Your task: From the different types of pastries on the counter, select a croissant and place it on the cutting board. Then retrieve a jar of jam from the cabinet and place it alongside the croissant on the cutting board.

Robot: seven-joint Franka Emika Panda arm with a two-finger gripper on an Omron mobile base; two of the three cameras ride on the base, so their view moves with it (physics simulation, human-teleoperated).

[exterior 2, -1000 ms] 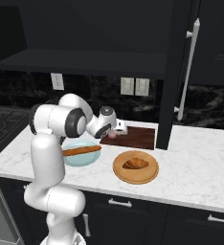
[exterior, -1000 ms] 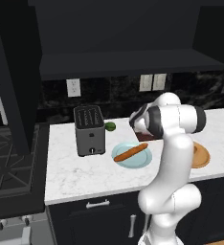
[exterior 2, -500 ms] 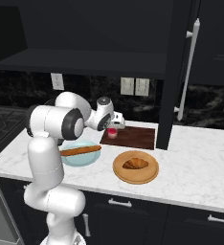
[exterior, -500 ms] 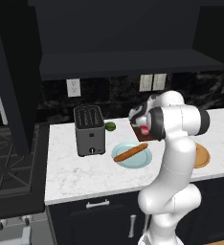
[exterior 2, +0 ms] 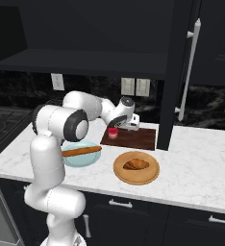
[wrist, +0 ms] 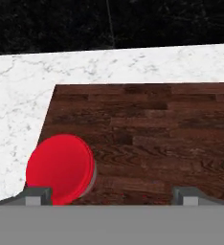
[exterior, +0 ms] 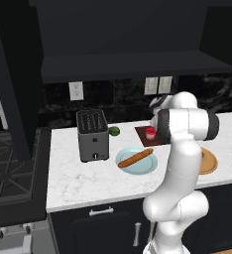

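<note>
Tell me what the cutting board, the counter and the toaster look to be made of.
Cutting board: dark wood, probably matte, with visible plank seams and grain.
Counter: white marble or a marble-look stone, with faint grey veins and a smooth surface.
Toaster: seemingly grey brushed metal, dull sheen; it could be plastic.

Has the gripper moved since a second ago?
Yes. In the right base view the gripper has lifted up and away from the jar of jam, which now stands alone on the cutting board.

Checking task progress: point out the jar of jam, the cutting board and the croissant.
jar of jam (wrist: 60, 167): hand view, on its red top.
cutting board (exterior 2: 136, 140): right base view, bare middle of board.
croissant (exterior 2: 136, 165): right base view, its middle, on round wooden plate.
</note>
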